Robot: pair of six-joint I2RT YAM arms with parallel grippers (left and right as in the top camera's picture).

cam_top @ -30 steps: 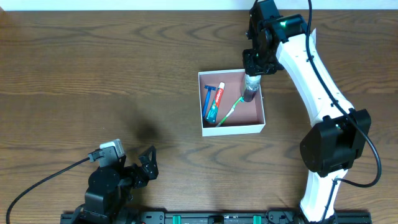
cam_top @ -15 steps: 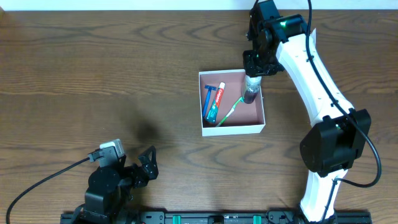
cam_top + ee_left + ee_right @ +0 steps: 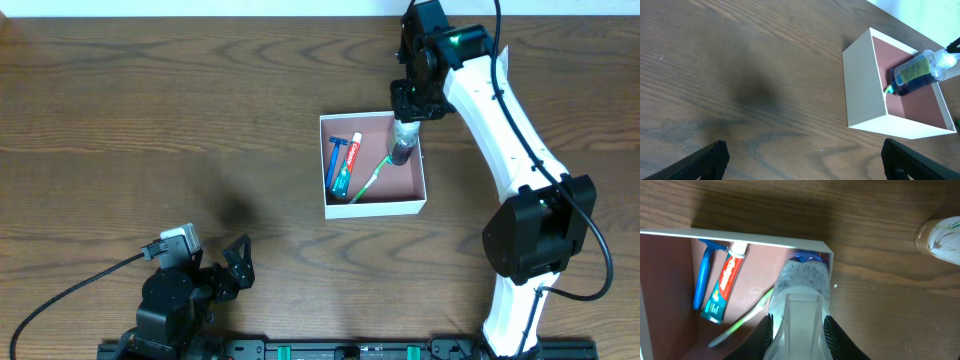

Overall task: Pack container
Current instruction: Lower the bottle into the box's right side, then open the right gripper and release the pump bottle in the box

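The container (image 3: 375,209) is a square shallow box with white walls and a pinkish-brown inside, at the table's middle right. In it lie a blue razor (image 3: 334,158), a toothpaste tube (image 3: 345,172) and a green toothbrush (image 3: 368,180). My right gripper (image 3: 410,112) is shut on a clear bottle of blue liquid (image 3: 403,146), held tilted into the box's far right corner. The right wrist view shows the fingers (image 3: 797,330) on either side of the bottle (image 3: 802,280). My left gripper (image 3: 235,265) is open and empty at the front left, far from the box.
A cream round-topped item with a leaf print (image 3: 940,237) stands on the table just outside the box's corner in the right wrist view. The left wrist view shows the box's white wall (image 3: 865,85) and bare wood in front of it.
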